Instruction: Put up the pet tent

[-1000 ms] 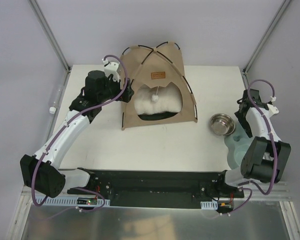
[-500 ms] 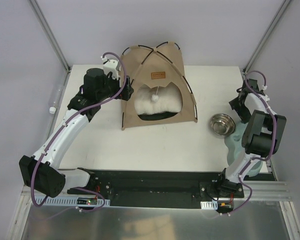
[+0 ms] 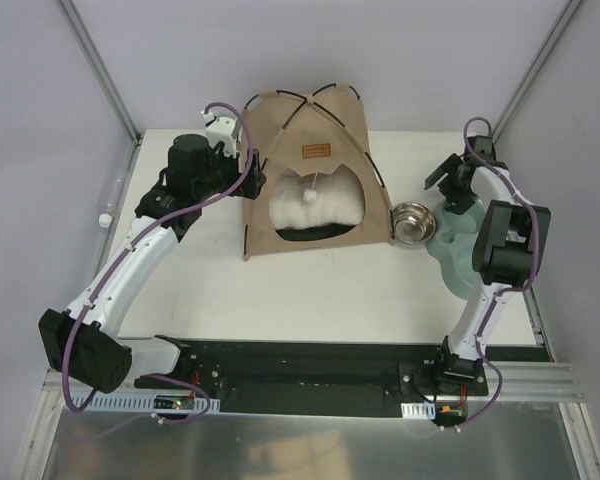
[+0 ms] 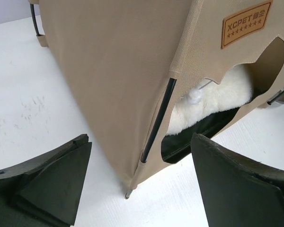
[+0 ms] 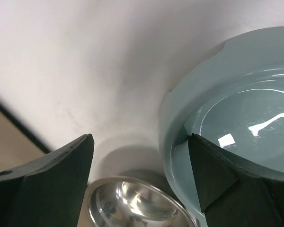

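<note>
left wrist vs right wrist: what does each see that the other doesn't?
Left wrist only: open left fingers, the tent with its label, pole and pompom, and the pillow inside. Right wrist only: open right fingers and the teal dish. Both: the white table, and likely the bowl, only a sliver at the left wrist's edge.

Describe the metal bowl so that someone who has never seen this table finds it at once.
Start at the tan pet tent standing at the far middle of the white table. Just off its right front corner sits a small round bowl, next to a pale teal dish. The bowl is the only silver, mirror-bright thing there; the dish beside it is teal and larger.
</note>
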### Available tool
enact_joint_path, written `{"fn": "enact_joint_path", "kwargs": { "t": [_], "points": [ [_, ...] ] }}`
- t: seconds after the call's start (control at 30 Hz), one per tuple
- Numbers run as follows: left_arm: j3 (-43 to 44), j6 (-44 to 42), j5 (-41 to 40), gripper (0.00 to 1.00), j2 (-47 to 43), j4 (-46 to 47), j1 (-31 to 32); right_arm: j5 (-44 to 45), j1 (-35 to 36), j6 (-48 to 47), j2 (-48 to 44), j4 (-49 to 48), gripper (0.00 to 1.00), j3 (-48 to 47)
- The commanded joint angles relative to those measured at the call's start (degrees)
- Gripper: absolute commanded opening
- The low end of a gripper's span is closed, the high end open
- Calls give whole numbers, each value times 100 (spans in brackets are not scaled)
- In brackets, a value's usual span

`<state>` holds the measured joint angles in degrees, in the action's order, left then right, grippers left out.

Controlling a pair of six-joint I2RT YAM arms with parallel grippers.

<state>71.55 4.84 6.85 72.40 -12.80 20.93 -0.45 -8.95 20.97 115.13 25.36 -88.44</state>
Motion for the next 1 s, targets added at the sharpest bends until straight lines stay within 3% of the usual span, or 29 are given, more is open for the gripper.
{"fn": "enact_joint_path", "kwargs": {
  "t": [0.0, 0.17, 0.33, 0.53, 0.67, 0.97],
  "points": [
    [246, -133, -105, 89, 20, 102, -10, -537, 244, -278, 115, 56, 86, -498],
    [254, -133, -105, 89, -33, 111, -19, 236, 289, -68, -464, 231, 86, -402],
    [193, -80, -123, 89, -147, 102, -19, 449, 297, 292, -1184, 566, 86, 80],
    [26, 52, -131, 89, -314, 102, -19, 107, 324, 1723, -2257, 382, 80, 1337],
    [-71, 157, -114, 89, -428, 111, -19, 9, 700, 2805, -2863, 75, 76, 2286],
    [-238, 210, -96, 89, -771, 111, -19, 1336, 1651, 4257, -3182, -146, 75, 3061]
  ]
}}
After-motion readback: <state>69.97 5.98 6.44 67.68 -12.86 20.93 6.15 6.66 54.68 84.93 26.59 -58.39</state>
